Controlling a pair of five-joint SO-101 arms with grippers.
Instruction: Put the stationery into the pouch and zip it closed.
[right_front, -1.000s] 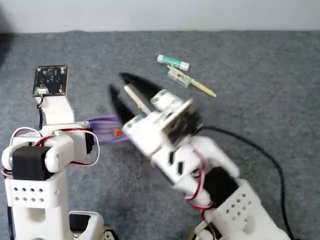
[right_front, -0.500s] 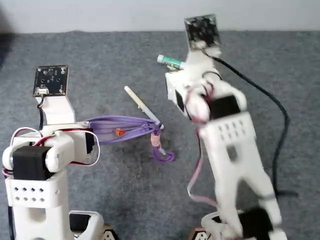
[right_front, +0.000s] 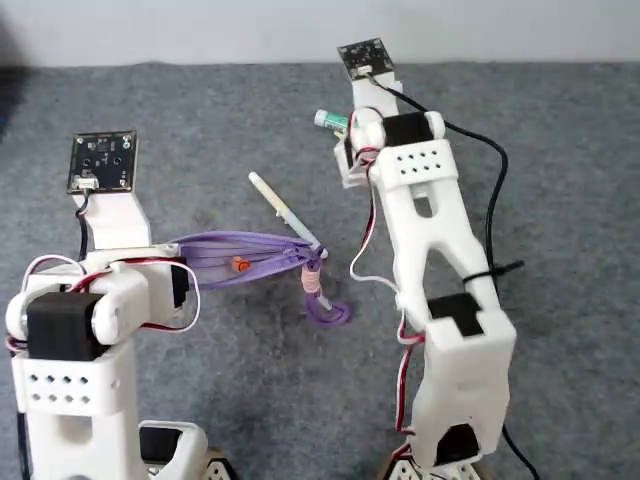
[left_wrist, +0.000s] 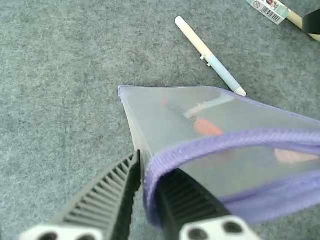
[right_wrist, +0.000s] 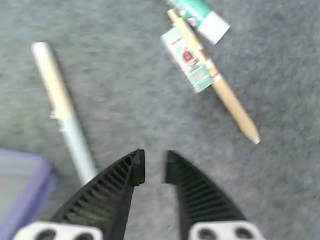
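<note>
left gripper (left_wrist: 149, 167) clenched the pouch (left_wrist: 200, 125) rim; right gripper (right_wrist: 154, 157), barely parted and empty, looked to need wider jaws squared across the pencil (right_wrist: 229, 100), upper right

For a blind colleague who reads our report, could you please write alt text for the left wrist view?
The left gripper pinches the purple-edged rim of a translucent pouch, and an orange item shows through its wall. Beyond the pouch, a pen lies on grey carpet, its tip close to the pouch.
</note>
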